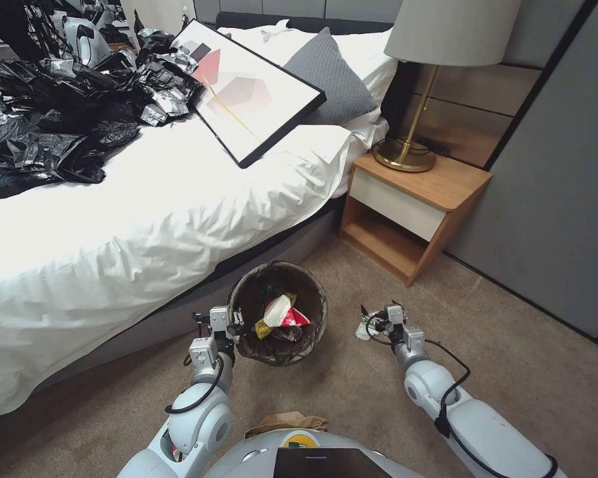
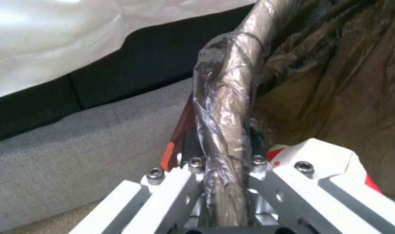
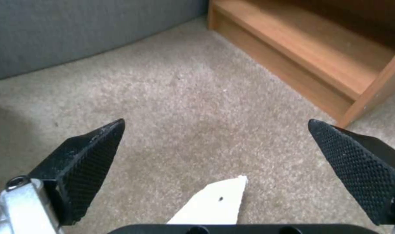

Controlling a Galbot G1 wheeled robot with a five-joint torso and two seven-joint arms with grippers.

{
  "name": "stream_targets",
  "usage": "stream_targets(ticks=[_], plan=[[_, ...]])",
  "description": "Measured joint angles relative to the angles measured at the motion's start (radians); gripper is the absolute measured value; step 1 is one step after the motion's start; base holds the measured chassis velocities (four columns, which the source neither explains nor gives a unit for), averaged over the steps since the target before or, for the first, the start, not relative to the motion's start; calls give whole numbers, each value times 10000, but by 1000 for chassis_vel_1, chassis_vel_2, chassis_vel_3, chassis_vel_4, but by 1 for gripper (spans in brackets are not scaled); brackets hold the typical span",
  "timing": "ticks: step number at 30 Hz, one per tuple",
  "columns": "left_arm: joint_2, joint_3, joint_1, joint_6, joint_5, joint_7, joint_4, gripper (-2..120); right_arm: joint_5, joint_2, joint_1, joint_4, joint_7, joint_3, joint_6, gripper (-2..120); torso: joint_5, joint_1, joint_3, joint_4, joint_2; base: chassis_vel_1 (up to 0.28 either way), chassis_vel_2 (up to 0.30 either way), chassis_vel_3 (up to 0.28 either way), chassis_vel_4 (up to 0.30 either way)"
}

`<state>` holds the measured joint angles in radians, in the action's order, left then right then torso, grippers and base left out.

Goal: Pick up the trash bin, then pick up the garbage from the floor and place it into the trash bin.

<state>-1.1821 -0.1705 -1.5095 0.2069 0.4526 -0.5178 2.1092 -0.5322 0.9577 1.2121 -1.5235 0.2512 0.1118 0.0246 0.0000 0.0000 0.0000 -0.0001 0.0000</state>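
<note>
White-sheeted bed (image 1: 146, 219) runs along the left, grey upholstered base (image 1: 179, 312) under it. Crumpled black and silver plastic sheets (image 1: 60, 113) piled on its far left side. Black-framed picture with pink geometric shapes (image 1: 245, 93) lies tilted on the bed, grey square pillow (image 1: 332, 73) just behind it. Wooden nightstand with white drawer (image 1: 411, 206) beside the bed, brass lamp with grey shade (image 1: 431, 60) on top. Beige carpet (image 1: 352, 398) throughout.
</note>
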Motion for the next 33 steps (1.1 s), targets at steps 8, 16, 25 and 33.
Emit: stream_targets(ticks=[8,16,25,33], plan=[[-19,59,7,-4,-10,-2,-38,2,47,551,-795,1193,-91,-265,23,100,-2,0,0,0,0,0,0,0,0],[-39,60,19,-5,-15,-2,-44,2,362,1246,-1282,2499,-273,-354,352,100,-2,0,0,0,0,0,0,0,0],[-60,83,46,-5,-22,-2,-69,2,651,2301,-1715,3908,-334,-349,601,100,-1,0,0,1,0,0,0,0,0],[-60,64,38,-5,-23,-1,-64,2,919,2850,-1955,4782,-303,-285,732,100,0,0,0,2,0,0,0,0,0]])
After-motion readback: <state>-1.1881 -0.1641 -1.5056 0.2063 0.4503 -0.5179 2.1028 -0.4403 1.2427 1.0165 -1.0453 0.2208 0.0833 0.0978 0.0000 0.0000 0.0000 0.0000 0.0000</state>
